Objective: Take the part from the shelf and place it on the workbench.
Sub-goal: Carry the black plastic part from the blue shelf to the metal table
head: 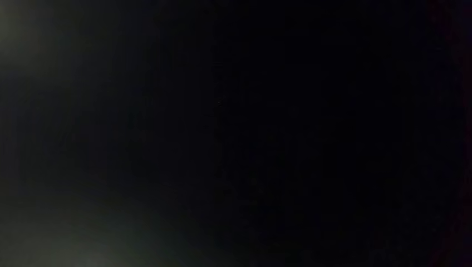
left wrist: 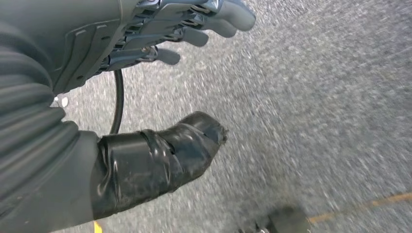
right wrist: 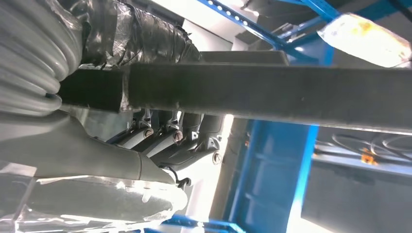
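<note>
In the right wrist view my right hand [right wrist: 165,141] grips the part [right wrist: 272,94], a long dark grey bar that runs across the picture. The tape-wrapped thumb [right wrist: 141,39] lies on one side of the bar and the dark fingers [right wrist: 167,128] curl against the other. Behind the bar stands the blue shelf frame [right wrist: 272,174]. My left hand [left wrist: 145,39] hangs over the grey floor [left wrist: 316,97], fingers spread apart from the taped thumb [left wrist: 160,160], with nothing in it. The head view is almost black and nothing can be made out there.
A clear plastic bag with something yellowish [right wrist: 364,39] lies on the shelf beyond the bar. More crinkled plastic [right wrist: 97,199] sits close under my right hand. An orange line [left wrist: 359,208] crosses the floor near the left hand.
</note>
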Available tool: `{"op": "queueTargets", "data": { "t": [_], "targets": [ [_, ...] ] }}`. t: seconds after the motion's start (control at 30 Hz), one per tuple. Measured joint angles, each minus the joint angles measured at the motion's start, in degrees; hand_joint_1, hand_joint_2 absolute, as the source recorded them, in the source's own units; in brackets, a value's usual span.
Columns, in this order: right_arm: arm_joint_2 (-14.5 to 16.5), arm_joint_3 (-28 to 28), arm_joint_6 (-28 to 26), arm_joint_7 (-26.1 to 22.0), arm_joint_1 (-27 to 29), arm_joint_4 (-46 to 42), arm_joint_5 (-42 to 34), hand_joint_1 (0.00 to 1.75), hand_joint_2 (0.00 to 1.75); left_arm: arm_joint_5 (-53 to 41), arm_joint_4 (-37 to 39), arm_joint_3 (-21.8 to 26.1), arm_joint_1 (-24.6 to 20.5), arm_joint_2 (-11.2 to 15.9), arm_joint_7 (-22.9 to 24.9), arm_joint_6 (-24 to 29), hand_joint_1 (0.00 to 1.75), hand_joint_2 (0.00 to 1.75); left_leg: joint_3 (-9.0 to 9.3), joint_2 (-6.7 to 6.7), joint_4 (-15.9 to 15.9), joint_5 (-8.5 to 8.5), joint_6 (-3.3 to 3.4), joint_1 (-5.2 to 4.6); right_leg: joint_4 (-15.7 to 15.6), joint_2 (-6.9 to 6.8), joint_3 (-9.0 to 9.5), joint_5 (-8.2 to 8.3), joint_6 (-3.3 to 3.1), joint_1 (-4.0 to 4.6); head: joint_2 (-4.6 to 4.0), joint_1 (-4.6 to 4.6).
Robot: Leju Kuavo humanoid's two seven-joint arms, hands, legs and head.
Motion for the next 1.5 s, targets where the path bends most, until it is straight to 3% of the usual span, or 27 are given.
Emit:
{"op": "queueTargets", "data": {
  "t": [0.07, 0.13, 0.17, 0.2, 0.27, 0.3, 0.37, 0.43, 0.5, 0.53, 0.63, 0.67, 0.7, 0.73, 0.8, 0.87, 0.93, 0.97, 1.03, 1.13, 1.17, 1.2, 1.27, 1.33, 1.4, 1.43, 1.5],
  "targets": [
    [-0.04, 0.02, 0.01, 0.66, -0.72, -0.01, 0.25, 1.75, 1.75, -0.22, -0.04, 0.00, -0.70, -0.49, 0.95, -0.34, 0.00, 1.75, -1.52, -0.07, 2.29, -3.65, -0.63, 0.34, -0.02, -0.24, -1.32, 1.41, -1.07, -0.04, 0.00, 0.08],
    [-0.05, 0.04, 0.02, 0.90, -1.08, 0.00, 0.30, 1.75, 1.75, -0.30, -0.07, 0.01, -1.08, -0.86, 1.13, -0.52, 0.00, 1.75, -3.42, -0.07, 8.43, -9.80, -1.09, 0.56, 0.04, -0.33, -2.91, 2.82, -1.61, -0.02, 0.00, -0.25],
    [-0.07, 0.04, 0.02, 0.94, -1.15, 0.00, 0.30, 1.75, 1.75, -0.22, -0.07, 0.02, -1.23, -1.02, 1.09, -0.58, 0.00, 1.75, -4.04, -0.07, 11.94, -11.46, -1.20, 0.62, 0.10, -0.33, -3.79, 3.52, -1.67, 0.03, 0.00, -0.46],
    [-0.09, 0.04, 0.02, 0.99, -1.19, 0.01, 0.33, 1.75, 1.75, -0.05, -0.08, 0.02, -1.37, -1.16, 1.03, -0.65, 0.00, 1.75, -4.00, -0.08, 14.61, -11.56, -1.22, 0.66, 0.20, -0.32, -4.75, 4.20, -1.67, 0.08, 0.00, -0.59],
    [-0.17, 0.04, 0.02, 1.11, -1.23, 0.00, 0.60, 1.75, 1.75, 0.30, -0.09, 0.02, -1.59, -1.43, 0.93, -0.80, 0.00, 1.75, -1.27, -0.13, 14.90, -8.44, -0.98, 0.63, 0.58, -0.26, -6.82, 5.49, -1.54, 0.12, 0.00, -0.71],
    [-0.21, 0.04, 0.02, 1.21, -1.25, -0.03, 0.82, 1.75, 1.75, 0.35, -0.11, 0.02, -1.67, -1.57, 0.94, -0.93, 0.00, 1.75, 1.58, -0.16, 12.23, -7.15, -0.75, 0.58, 0.82, -0.21, -7.71, 6.03, -1.43, 0.10, 0.00, -0.73],
    [-0.26, 0.04, 0.02, 1.43, -1.34, -0.20, 1.16, 1.75, 1.75, 0.11, -0.18, 0.02, -1.93, -1.74, 1.04, -1.18, 0.00, 1.75, 7.96, -0.25, 4.06, -7.93, -0.24, 0.19, 1.08, -0.19, -8.85, 6.95, -0.98, 0.06, 0.00, -0.68],
    [-0.32, 0.04, 0.02, 1.56, -1.53, -0.33, 1.13, 1.75, 1.75, -0.24, -0.23, 0.02, -2.29, -1.88, 1.12, -1.34, 0.00, 1.75, 10.83, -0.41, -0.79, -9.34, 0.09, -0.32, 0.74, -0.36, -9.14, 7.98, -0.30, -0.18, 0.00, -0.73],
    [-0.40, 0.04, 0.02, 1.54, -1.65, -0.32, 0.94, 1.75, 1.75, -0.30, -0.26, 0.02, -2.27, -2.10, 0.70, -1.26, 0.00, 1.75, 10.58, -0.32, -2.11, -8.21, 0.52, -0.35, 0.37, -0.39, -9.33, 8.47, 0.39, -0.28, 0.00, -0.96],
    [-0.43, 0.04, 0.02, 1.49, -1.63, -0.32, 0.87, 1.75, 1.75, -0.21, -0.26, 0.02, -2.11, -2.17, 0.30, -1.13, 0.00, 1.75, 10.38, -0.18, -2.72, -7.49, 0.90, -0.24, 1.10, -0.27, -9.76, 7.36, 0.64, -0.20, 0.00, -0.96],
    [-0.51, 0.02, -0.01, 0.75, -1.15, -0.32, 0.15, 1.75, 1.75, -0.19, -0.28, 0.02, -1.60, -2.33, -0.84, -0.60, 0.00, 1.75, 8.77, 0.20, -3.16, -5.64, 1.78, -0.14, 9.70, -0.02, -12.24, -0.45, 0.97, -0.10, 0.00, -0.45],
    [-0.51, -0.05, -0.02, 0.15, -0.80, -0.31, -0.48, 1.75, 1.75, -0.39, -0.28, 0.02, -1.53, -2.36, -1.00, -0.47, 0.00, 1.75, 7.88, 0.25, -2.77, -5.25, 1.82, -0.20, 13.12, -0.04, -12.82, -2.05, 1.04, -0.13, 0.00, -0.39],
    [-0.50, -0.22, -0.03, -0.66, -0.38, -0.31, -1.35, 1.75, 1.75, -0.71, -0.28, 0.02, -1.51, -2.38, -0.99, -0.39, 0.00, 1.75, 6.94, 0.25, -2.27, -4.92, 1.78, -0.22, 15.32, -0.05, -12.81, -2.27, 1.11, -0.17, 0.00, -0.38],
    [-0.48, -0.50, -0.03, -1.65, -0.01, -0.29, -2.42, 1.75, 1.75, -1.08, -0.28, 0.02, -1.53, -2.38, -0.76, -0.39, 0.00, 1.75, 5.94, 0.25, -1.70, -4.62, 1.72, -0.22, 15.68, -0.06, -11.97, -1.24, 1.20, -0.25, 0.00, -0.39],
    [-0.40, -1.14, -0.03, -3.53, 0.40, -0.23, -4.71, 1.75, 1.75, -1.73, -0.36, 0.02, -1.58, -2.37, -0.13, -0.39, 0.00, 1.75, 3.98, 0.20, -0.38, -4.11, 1.43, -0.19, 11.04, -0.06, -7.90, 1.36, 1.34, -0.56, 0.00, -0.50],
    [-0.27, -1.50, -0.02, -4.81, 0.58, -0.12, -6.44, 1.75, 1.75, -1.97, -0.49, 0.02, -1.47, -2.33, -0.17, -0.20, 0.00, 1.75, 2.54, 0.15, 0.68, -3.58, 0.90, -0.31, 4.50, 0.09, -3.57, 1.26, 1.22, -0.47, 0.00, -0.85],
    [0.08, -1.72, -0.02, -6.07, 1.06, -0.02, -8.34, 1.75, 1.75, -1.69, -0.55, 0.02, -0.87, -2.27, -1.02, 0.33, 0.00, 1.75, 2.04, 0.12, 0.86, -2.74, 0.35, -0.36, 1.86, 0.26, -2.21, 0.76, 0.84, -0.02, 0.00, -1.66],
    [0.31, -1.86, -0.02, -6.82, 1.45, 0.07, -9.67, 1.75, 1.75, -1.33, -0.55, 0.02, -0.32, -2.23, -1.53, 0.62, 0.00, 1.75, 1.92, 0.08, 0.73, -2.31, 0.07, -0.29, 1.69, 0.22, -2.63, 1.25, 0.48, -0.07, 0.00, -2.20],
    [0.79, -2.12, 0.01, -8.32, 2.11, 0.36, -12.97, 1.75, 1.75, -0.11, -0.56, 0.02, 1.01, -2.19, -2.54, 1.13, 0.00, 1.75, 1.04, -0.04, 1.85, -4.06, -0.56, -0.11, 1.20, 0.05, -3.51, 2.39, -0.40, -0.26, 0.00, -3.19],
    [1.19, -2.51, 0.02, -9.72, 2.78, 1.09, -17.52, 1.75, 1.75, 1.58, -0.57, 0.02, 2.95, -2.18, -3.80, 1.46, 0.00, 1.75, -1.24, -0.16, 10.55, -12.24, -1.37, 0.22, 1.02, -0.10, -5.55, 4.20, -1.32, -0.38, 0.00, -5.30],
    [1.23, -2.63, 0.02, -9.98, 3.02, 1.38, -18.36, 1.75, 1.75, 1.80, -0.57, 0.02, 3.32, -2.18, -4.01, 1.48, 0.00, 1.75, -1.65, -0.16, 13.94, -13.77, -1.49, 0.29, 1.06, -0.20, -6.36, 4.76, -1.34, -0.30, 0.00, -5.83],
    [1.28, -2.72, 0.02, -10.15, 3.20, 1.65, -18.86, 1.75, 1.75, 1.90, -0.57, 0.02, 3.54, -2.18, -4.13, 1.49, 0.00, 1.75, -1.46, -0.16, 16.11, -13.71, -1.50, 0.31, 1.13, -0.29, -7.19, 5.32, -1.34, -0.23, 0.00, -6.06],
    [1.45, -2.81, 0.02, -10.39, 3.41, 2.07, -19.41, 1.75, 1.75, 2.10, -0.57, 0.02, 3.83, -2.18, -4.19, 1.47, 0.00, 1.75, 1.48, -0.18, 15.09, -10.37, -1.21, 0.28, 1.29, -0.41, -8.76, 6.39, -1.28, -0.13, 0.00, -6.07],
    [1.58, -2.86, 0.02, -10.48, 3.46, 2.42, -20.08, 1.75, 1.75, 2.53, -0.57, 0.02, 4.13, -2.19, -4.15, 1.37, 0.00, 1.75, 7.38, -0.31, 7.48, -8.75, -0.64, 0.09, 1.38, -0.38, -9.78, 7.31, -1.02, -0.05, 0.00, -6.09],
    [1.68, -2.97, 0.02, -10.77, 3.53, 2.83, -21.21, 1.75, 1.75, 3.13, -0.57, 0.05, 4.61, -2.22, -4.13, 1.06, 0.00, 1.75, 11.82, -0.52, 0.12, -10.32, -0.27, -0.27, 1.20, -0.39, -10.27, 8.40, -0.54, -0.05, 0.00, -6.03],
    [1.75, -3.06, 0.02, -11.01, 3.57, 3.10, -21.88, 1.75, 1.75, 3.42, -0.57, 0.09, 4.91, -2.25, -4.13, 0.86, 0.00, 1.75, 12.60, -0.58, -1.73, -10.71, -0.16, -0.47, 0.90, -0.41, -10.45, 9.07, -0.25, -0.07, 0.00, -5.99],
    [1.85, -3.33, 0.02, -11.55, 3.68, 3.73, -22.94, 1.75, 1.75, 3.81, -0.57, 0.15, 5.58, -2.35, -4.05, 0.53, 0.00, 1.75, 12.08, -0.49, -2.80, -9.70, 0.15, -0.28, 0.45, -0.34, -10.97, 9.47, 0.32, -0.07, 0.00, -5.90]
  ]
}}
